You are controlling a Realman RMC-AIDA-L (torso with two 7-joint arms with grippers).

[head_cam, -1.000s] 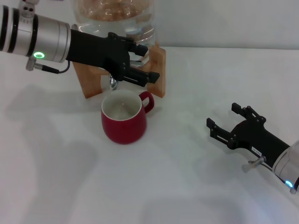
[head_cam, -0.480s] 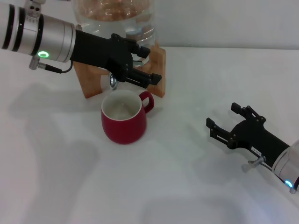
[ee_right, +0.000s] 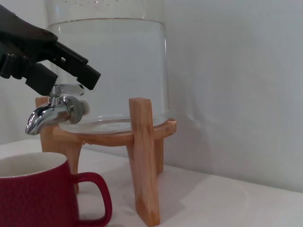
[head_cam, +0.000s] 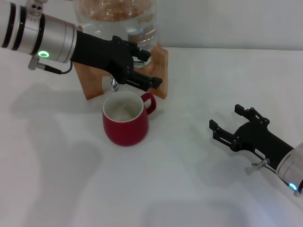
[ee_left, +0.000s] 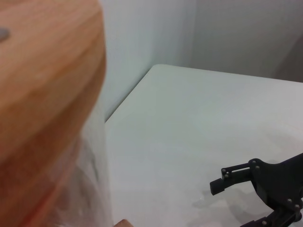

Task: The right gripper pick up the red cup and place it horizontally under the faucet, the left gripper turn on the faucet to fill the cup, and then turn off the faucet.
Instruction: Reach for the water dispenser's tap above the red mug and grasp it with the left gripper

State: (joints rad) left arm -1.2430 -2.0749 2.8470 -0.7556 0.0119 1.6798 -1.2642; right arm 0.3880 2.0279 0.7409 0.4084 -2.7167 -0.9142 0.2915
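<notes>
The left gripper (head_cam: 142, 68) is at the faucet (ee_right: 54, 108), fingers around its lever; the red cup (head_cam: 124, 118) stands upright below; the right gripper (head_cam: 230, 124) rests released near the table's right edge

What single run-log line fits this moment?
red cup upright under faucet | left gripper at faucet lever | right gripper open, parked

Bare test bench, plain white table (head_cam: 199, 189), blank white wall (ee_right: 236, 71)

No text, label or number can be read anywhere.
</notes>
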